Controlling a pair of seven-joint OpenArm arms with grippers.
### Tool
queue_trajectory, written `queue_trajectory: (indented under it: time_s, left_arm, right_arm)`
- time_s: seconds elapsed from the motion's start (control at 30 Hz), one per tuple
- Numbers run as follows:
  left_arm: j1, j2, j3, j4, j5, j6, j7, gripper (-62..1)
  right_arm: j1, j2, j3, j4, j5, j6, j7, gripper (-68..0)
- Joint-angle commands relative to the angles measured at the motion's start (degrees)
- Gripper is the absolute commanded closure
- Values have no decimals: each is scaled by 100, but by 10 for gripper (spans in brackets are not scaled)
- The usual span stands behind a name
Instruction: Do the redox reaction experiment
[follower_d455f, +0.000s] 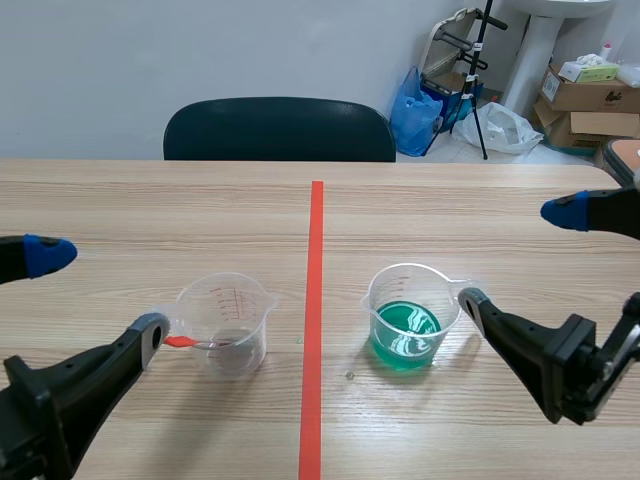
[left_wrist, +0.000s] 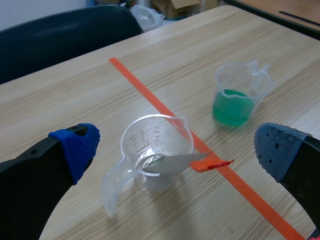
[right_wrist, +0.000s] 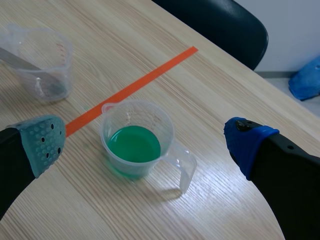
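Task looks barely begun: left fingers (follower_d455f: 45, 255) and right fingers (follower_d455f: 570, 210) gape empty, green-filled cup (follower_d455f: 405, 325) lower right unpoured, clear cup (follower_d455f: 228, 315) lower left

Bright even light, faint soft shadows on the table (follower_d455f: 150, 215), glints on the green liquid (follower_d455f: 405, 330).
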Motion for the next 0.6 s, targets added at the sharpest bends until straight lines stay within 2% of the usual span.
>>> queue_trajectory:
  time_s: [0.0, 0.07, 0.17, 0.3, 0.47, 0.57]
  left_arm:
    - [229, 20, -149, 101, -28, 15, -105, -623]
    - [468, 9, -293, 101, -9, 125, -227, -623]
    - [955, 11, -592, 101, 127, 284, -632, -623]
    - [1722, 11, -1051, 101, 164, 293, -1207, -623]
    - [2623, 20, -1534, 98, 273, 297, -1602, -623]
    - [3036, 33, -1770, 96, 275, 474, -1709, -623]
  right_arm:
    - [155, 59, -90, 87, 48, 107, 81, -679]
    - [289, 59, -262, 85, -96, 227, 83, -679]
    - [511, 59, -610, 79, -332, 245, 81, -679]
    - [898, 57, -1202, 24, -588, 245, 81, -679]
    - [1508, 55, -2170, -431, -824, 245, 136, -679]
    - [1930, 20, -2736, -839, -837, 243, 501, -679]
